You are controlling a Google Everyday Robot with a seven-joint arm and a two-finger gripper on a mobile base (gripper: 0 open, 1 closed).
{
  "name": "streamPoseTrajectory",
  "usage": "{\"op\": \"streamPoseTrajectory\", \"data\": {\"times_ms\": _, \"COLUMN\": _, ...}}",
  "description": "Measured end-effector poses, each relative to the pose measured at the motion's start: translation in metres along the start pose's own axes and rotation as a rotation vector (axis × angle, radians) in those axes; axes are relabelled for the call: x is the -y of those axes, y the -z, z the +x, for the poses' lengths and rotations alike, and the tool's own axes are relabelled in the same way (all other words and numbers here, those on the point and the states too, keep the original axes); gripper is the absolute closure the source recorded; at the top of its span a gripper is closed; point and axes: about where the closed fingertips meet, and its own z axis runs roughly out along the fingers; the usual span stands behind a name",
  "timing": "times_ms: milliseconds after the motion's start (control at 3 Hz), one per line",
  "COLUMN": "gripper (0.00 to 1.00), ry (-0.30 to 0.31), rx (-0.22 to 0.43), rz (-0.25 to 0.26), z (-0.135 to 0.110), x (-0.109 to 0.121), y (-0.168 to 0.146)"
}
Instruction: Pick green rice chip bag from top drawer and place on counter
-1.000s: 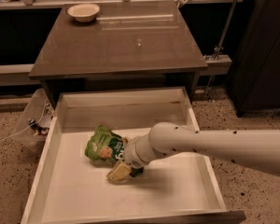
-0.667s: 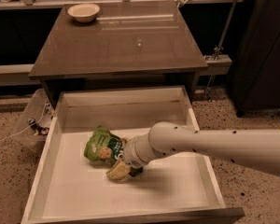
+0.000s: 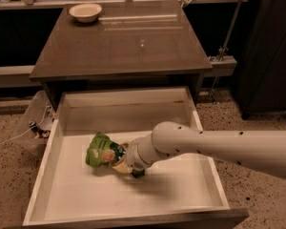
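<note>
The green rice chip bag point(image 3: 103, 151) lies in the left middle of the open top drawer point(image 3: 200, 175), its right end raised a little off the white floor. My gripper point(image 3: 126, 167) reaches in from the right on a white arm point(image 3: 214, 144) and is shut on the bag's right end, low over the drawer floor. The wrist hides most of the fingers. The counter point(image 3: 124, 46) is the glossy grey-brown top directly behind and above the drawer.
A pale bowl point(image 3: 85, 11) stands at the counter's far left corner. A clear plastic bin with cables point(image 3: 35, 123) sits on the floor left of the drawer. A dark cabinet point(image 3: 271, 46) stands at the right. A pale ledge point(image 3: 19, 70) runs behind.
</note>
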Motion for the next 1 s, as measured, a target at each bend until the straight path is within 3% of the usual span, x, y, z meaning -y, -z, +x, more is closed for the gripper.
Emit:
{"op": "streamPoseTrajectory", "data": {"times_ms": 333, "gripper": 1.00, "ry": -0.008, "rx": -0.006, "rz": -0.011, "z": 0.000, "x": -0.001, "y": 0.000}}
{"op": "streamPoseTrajectory", "data": {"times_ms": 667, "gripper": 1.00, "ry": 0.000, "rx": 0.030, "rz": -0.009, "z": -0.015, "x": -0.008, "y": 0.019}}
{"op": "streamPoseTrajectory", "data": {"times_ms": 1000, "gripper": 1.00, "ry": 0.056, "rx": 0.067, "rz": 0.019, "z": -0.051, "x": -0.022, "y": 0.060}}
